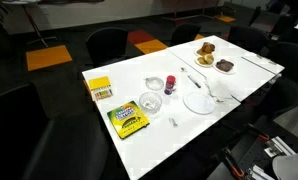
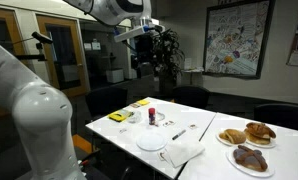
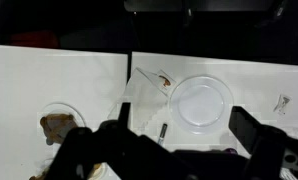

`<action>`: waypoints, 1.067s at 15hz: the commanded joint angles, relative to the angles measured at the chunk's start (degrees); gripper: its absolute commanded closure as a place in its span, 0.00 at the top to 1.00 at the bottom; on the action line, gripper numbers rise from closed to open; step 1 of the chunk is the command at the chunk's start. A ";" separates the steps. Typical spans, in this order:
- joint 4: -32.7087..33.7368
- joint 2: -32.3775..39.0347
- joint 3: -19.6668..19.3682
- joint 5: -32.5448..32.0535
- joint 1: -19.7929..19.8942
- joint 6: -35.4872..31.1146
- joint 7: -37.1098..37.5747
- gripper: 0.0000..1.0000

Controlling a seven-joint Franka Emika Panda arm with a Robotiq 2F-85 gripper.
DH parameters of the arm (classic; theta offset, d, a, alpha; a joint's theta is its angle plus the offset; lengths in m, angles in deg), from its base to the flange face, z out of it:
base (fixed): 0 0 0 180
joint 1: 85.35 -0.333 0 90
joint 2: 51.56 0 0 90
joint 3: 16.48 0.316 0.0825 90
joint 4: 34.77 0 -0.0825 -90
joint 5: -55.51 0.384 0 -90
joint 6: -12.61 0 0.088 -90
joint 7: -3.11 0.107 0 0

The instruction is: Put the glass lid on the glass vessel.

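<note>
The glass lid (image 1: pixel 154 84) lies on the white table (image 1: pixel 139 140), just behind the glass vessel (image 1: pixel 150 103), a low clear bowl with a thick rim. Both stand between the crayon boxes and the white plate. My gripper (image 2: pixel 144 55) hangs high above the table, open and empty. In the wrist view its dark fingers (image 3: pixel 174 150) spread wide over the white plate (image 3: pixel 201 103). Neither glass piece shows in the wrist view, and I can only faintly make them out in the exterior view that shows the arm.
A yellow-green crayon box (image 1: pixel 128 121) and a yellow box (image 1: pixel 99 89) lie near the table's edge. A small dark-red bottle (image 1: pixel 170 85), a white plate (image 1: pixel 199 102), a napkin (image 2: pixel 182 153) and plates of pastries (image 1: pixel 207 51) stand further along. Chairs ring the table.
</note>
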 commanded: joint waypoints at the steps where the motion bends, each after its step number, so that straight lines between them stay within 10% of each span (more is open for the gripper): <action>1: 0.13 0.01 -0.39 -0.19 -0.51 0.20 0.21 1.00; 16: -3.93 2.15 0.00 4.88 -4.63 -7.60 -0.39 1.00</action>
